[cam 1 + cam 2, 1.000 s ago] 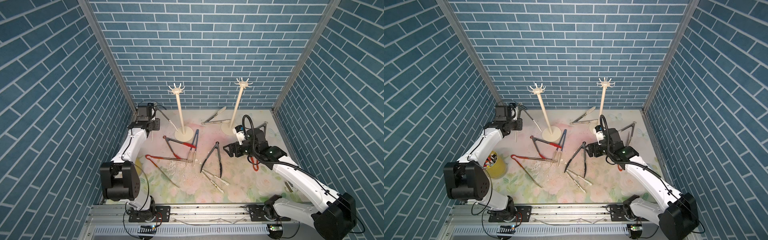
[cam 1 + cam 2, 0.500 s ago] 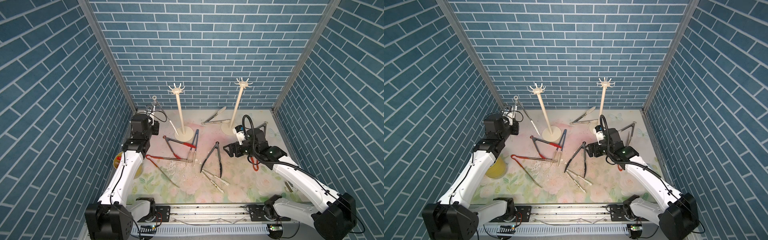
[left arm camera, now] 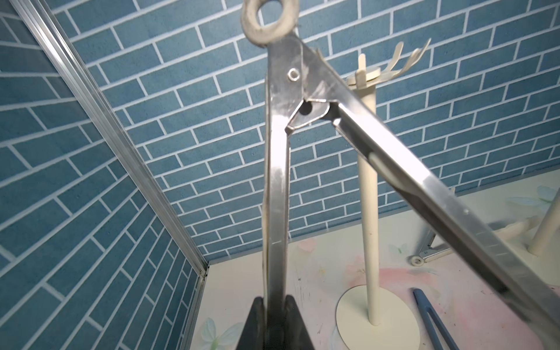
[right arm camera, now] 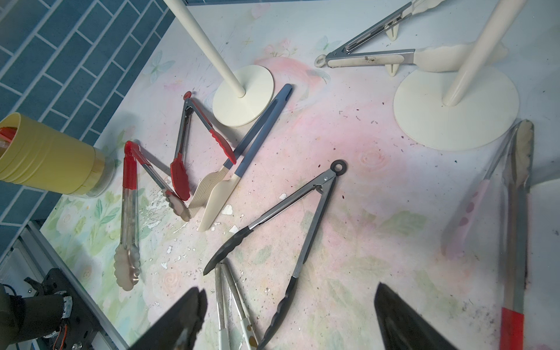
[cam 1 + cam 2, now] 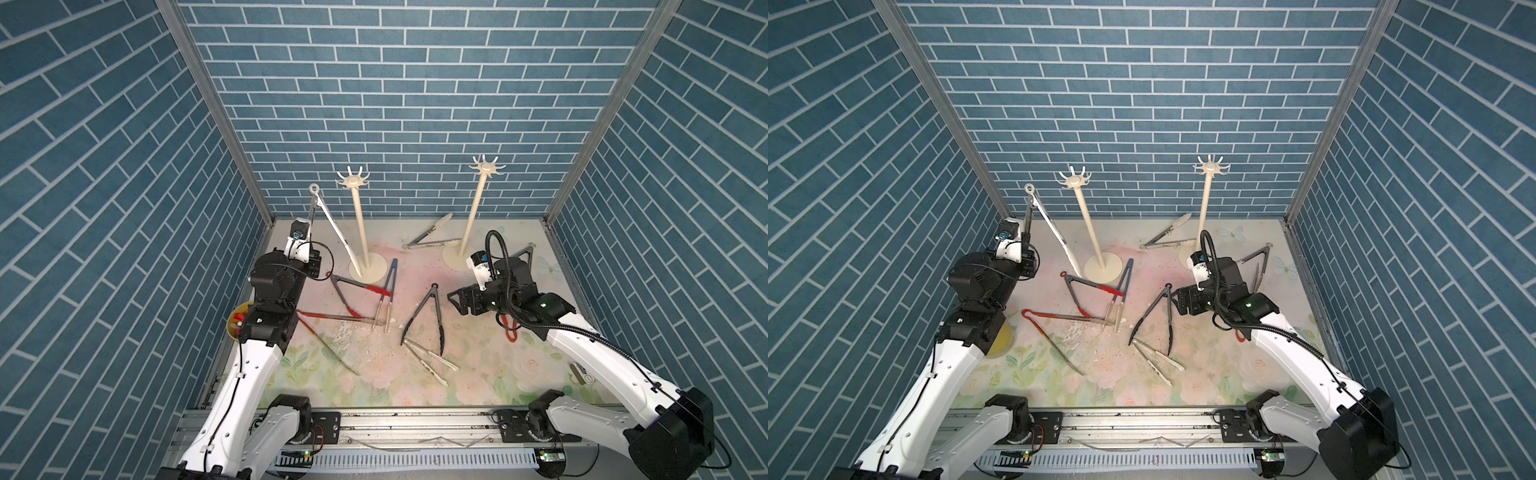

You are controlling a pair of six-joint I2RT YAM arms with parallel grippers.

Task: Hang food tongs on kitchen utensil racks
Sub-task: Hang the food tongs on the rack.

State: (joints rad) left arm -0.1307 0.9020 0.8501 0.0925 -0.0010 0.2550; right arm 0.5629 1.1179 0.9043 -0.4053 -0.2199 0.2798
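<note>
Left wrist: one tongs pinched between left fingers; right wrist: right fingers spread; two racks

No writing, number or sign can be read on anything in view.

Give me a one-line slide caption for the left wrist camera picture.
Left gripper clamps one arm of the steel tongs, ring end up, near the cream utensil rack.
</note>
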